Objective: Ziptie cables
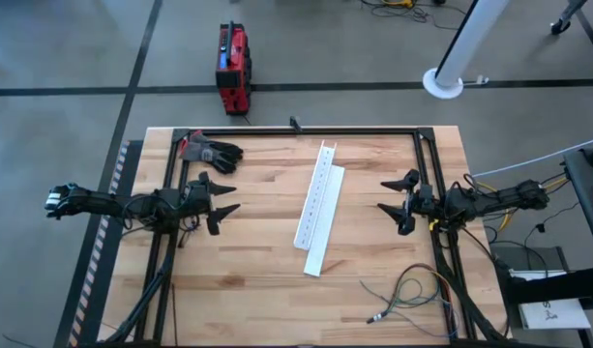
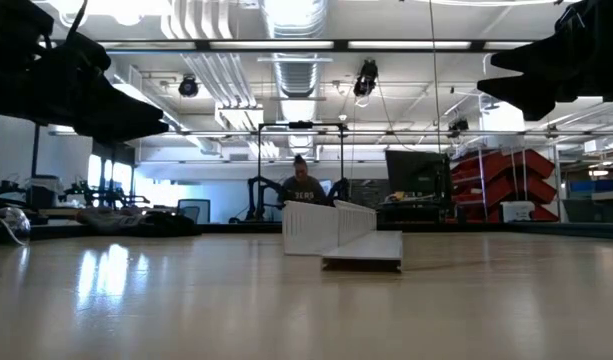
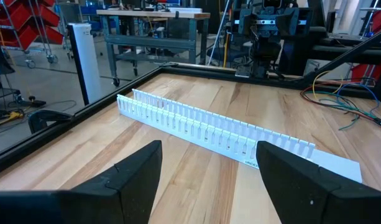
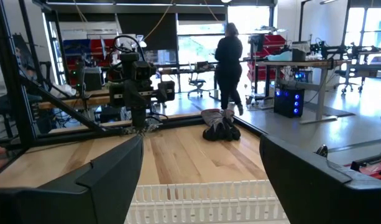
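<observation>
Hovering on either side of the white slotted channel (image 1: 319,205), the left gripper (image 1: 226,198) and right gripper (image 1: 393,194) both hang with fingers spread apart, holding nothing, while the cables (image 1: 409,293) lie loose at the table's near right corner.

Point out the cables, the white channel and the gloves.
cables (image 1: 412,290): high view, on the loop of wires near the table's front right.
channel (image 1: 320,193): high view, on the slotted strip's middle.
gloves (image 1: 211,152): high view, on the dark glove at the back left.
</observation>
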Controlling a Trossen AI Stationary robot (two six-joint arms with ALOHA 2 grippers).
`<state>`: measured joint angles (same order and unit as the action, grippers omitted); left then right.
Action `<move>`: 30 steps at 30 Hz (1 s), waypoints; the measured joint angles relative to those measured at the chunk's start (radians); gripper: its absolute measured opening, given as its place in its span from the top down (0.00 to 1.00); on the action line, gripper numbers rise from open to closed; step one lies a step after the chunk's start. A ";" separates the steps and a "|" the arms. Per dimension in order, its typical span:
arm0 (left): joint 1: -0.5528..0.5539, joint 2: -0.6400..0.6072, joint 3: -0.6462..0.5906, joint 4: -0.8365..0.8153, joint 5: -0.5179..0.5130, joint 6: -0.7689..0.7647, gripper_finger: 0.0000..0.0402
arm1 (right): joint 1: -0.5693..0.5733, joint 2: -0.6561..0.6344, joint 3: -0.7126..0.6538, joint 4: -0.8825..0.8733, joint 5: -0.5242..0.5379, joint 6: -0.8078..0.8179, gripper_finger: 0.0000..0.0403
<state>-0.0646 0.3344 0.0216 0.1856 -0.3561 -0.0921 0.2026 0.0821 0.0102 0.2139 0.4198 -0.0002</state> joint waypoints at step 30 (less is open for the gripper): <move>0.000 0.000 0.000 0.079 0.000 -0.086 0.38 | 0.000 0.000 0.000 0.075 0.004 0.202 0.23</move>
<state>-0.0643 0.3340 0.0216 0.2642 -0.3561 -0.1776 0.2028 0.0822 0.0102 0.2890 0.4239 0.2015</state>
